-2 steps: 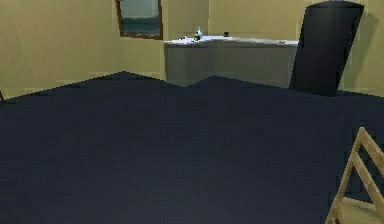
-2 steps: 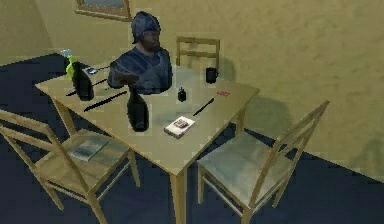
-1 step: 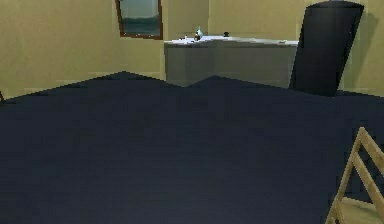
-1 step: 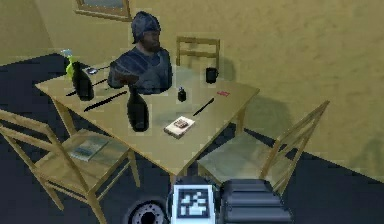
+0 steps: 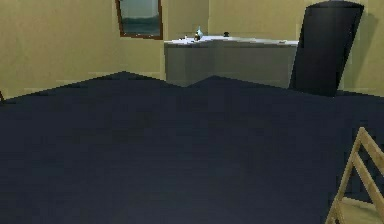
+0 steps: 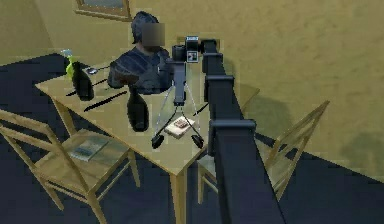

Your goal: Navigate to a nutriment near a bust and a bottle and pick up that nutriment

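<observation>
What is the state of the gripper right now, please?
Gripper: open, holding nothing; a small pale thing lies on the table at its far end.

Table (image 6: 100, 120): pale wood, smooth, matt. Chair (image 6: 62, 165) beside the table: same pale wood. Bust (image 6: 145, 65) on the table: dark, faint sheen. Bottle (image 6: 139, 112) on the table: dark, glossy. Floor (image 5: 150, 140): dark, matt.

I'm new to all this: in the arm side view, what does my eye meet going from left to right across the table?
leftmost dark bottle → bust → small pale flat item → robot's dark arm → wooden chair. The second bottle overlaps the bust, so it is left out.
</observation>
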### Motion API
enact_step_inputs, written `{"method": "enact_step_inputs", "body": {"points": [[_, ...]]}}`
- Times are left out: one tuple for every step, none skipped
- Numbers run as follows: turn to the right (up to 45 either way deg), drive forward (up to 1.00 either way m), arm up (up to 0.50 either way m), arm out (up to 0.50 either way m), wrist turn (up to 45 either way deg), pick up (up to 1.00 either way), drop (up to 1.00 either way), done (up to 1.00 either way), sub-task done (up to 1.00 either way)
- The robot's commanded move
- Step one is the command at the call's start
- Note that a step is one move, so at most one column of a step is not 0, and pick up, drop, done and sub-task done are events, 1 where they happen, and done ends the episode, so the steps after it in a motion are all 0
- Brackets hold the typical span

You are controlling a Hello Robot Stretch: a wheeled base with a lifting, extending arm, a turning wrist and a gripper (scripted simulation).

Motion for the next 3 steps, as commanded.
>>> {"method": "enact_step_inputs", "body": {"points": [[0.0, 0.00, 0.00, 0.00, 45.0, 0.00, 0.00, 0.00, 0.00], [0.0, 0.00, 0.00, 0.00, 45.0, 0.00, 0.00, 0.00, 0.00], [0.0, 0.00, 0.00, 0.00, 45.0, 0.00, 0.00, 0.00, 0.00]]}}
